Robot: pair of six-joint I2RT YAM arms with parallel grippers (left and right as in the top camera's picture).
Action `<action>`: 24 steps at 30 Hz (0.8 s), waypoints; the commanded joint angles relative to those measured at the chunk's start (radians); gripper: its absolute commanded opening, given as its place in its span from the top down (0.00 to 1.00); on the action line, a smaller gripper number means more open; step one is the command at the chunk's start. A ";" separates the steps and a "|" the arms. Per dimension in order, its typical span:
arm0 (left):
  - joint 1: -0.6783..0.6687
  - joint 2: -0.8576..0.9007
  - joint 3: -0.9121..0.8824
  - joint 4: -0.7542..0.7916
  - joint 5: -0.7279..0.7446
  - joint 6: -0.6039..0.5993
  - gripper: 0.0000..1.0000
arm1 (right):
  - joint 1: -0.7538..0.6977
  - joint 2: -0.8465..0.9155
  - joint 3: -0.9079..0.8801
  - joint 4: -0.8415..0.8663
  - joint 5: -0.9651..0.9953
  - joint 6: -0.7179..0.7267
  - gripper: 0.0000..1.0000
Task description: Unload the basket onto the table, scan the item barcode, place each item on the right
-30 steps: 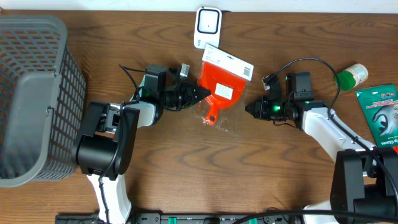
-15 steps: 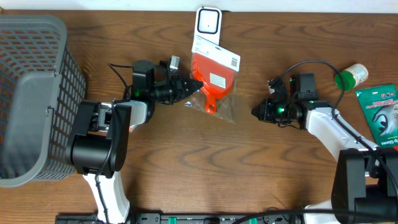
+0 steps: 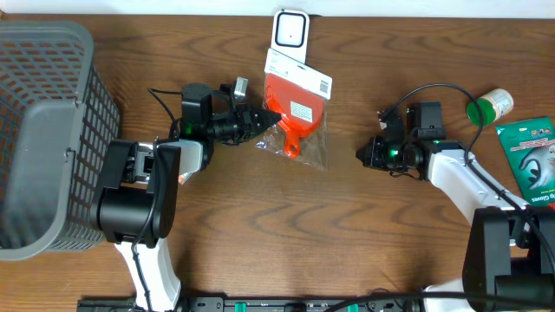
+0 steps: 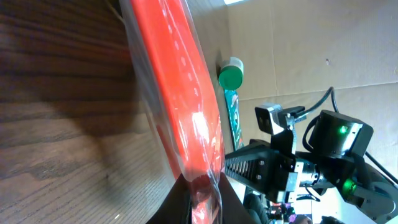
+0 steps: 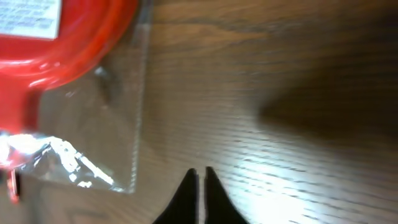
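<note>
A grey basket [image 3: 43, 130] stands at the far left of the wooden table [image 3: 260, 234]. To its right the left gripper [image 3: 269, 119] points rightward, its jaws pinched tight on the left edge of the clear bag that holds the red scoop [image 3: 299, 108]. In the left wrist view the scoop [image 4: 186, 106] runs edge-on away from the fingertips, tilted above the wood. The scoop lies straight out from this gripper's tip, handle toward the near side and white label card toward the far side. The card's corner sits just below the white scanner [image 3: 290, 30] at the table's back edge.

Further right, well apart from the bag, the right gripper [image 3: 361, 156] faces it with its jaws nearly together (only a sliver between them) and nothing in them. Its wrist view shows the bag's corner [image 5: 121, 168] to the left of the fingertips, not touching.

A green-capped bottle [image 3: 490, 106] and a green packet [image 3: 531, 160] lie at the far right.
</note>
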 commanded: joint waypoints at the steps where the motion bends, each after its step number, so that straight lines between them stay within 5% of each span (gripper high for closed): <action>1: 0.003 0.016 -0.008 0.003 0.013 -0.006 0.92 | -0.015 0.006 0.000 0.038 0.055 0.076 0.67; 3: 0.003 0.016 -0.008 0.003 0.013 -0.006 0.93 | -0.014 0.023 0.000 0.071 0.019 0.112 0.35; 4: 0.003 0.016 -0.008 0.003 0.013 -0.006 0.93 | -0.014 0.036 0.000 0.092 -0.022 0.147 0.03; 7: 0.003 0.016 -0.008 0.003 0.013 -0.006 0.93 | -0.014 0.093 -0.001 0.177 -0.173 0.246 0.01; 24: 0.003 0.016 -0.008 0.003 0.013 -0.025 0.93 | 0.074 0.376 -0.001 0.645 -0.239 0.711 0.02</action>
